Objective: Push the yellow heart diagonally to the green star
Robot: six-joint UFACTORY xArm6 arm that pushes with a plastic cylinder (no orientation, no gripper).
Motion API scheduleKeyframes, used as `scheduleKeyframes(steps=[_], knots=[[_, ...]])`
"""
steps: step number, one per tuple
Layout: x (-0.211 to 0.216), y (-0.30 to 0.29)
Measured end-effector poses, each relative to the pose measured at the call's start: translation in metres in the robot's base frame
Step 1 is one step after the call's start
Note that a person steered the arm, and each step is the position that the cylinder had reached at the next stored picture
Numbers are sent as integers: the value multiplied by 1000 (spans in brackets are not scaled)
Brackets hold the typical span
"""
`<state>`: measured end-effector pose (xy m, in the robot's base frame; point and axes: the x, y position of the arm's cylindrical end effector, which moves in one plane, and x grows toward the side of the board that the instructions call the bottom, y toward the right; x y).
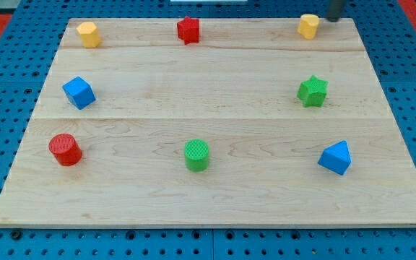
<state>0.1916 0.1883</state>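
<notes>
The yellow heart (308, 26) sits near the view's top right corner of the wooden board (208, 202). The green star (312, 91) lies below it on the right side, about a quarter of the board's depth away. My tip (334, 19) shows at the view's top edge, just right of and slightly above the yellow heart. A small gap separates them.
A red star (188, 29) is at top centre and a yellow hexagonal block (88, 34) at top left. A blue cube (79, 92) and a red cylinder (66, 149) are on the left. A green cylinder (197, 155) is at bottom centre and a blue pyramid-like block (336, 157) at bottom right.
</notes>
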Motion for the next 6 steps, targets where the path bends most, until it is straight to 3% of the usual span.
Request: scheduleKeyframes(steps=[2, 3, 4, 5, 6], knots=[[2, -269], [0, -369], [0, -396], [7, -470], [27, -487]])
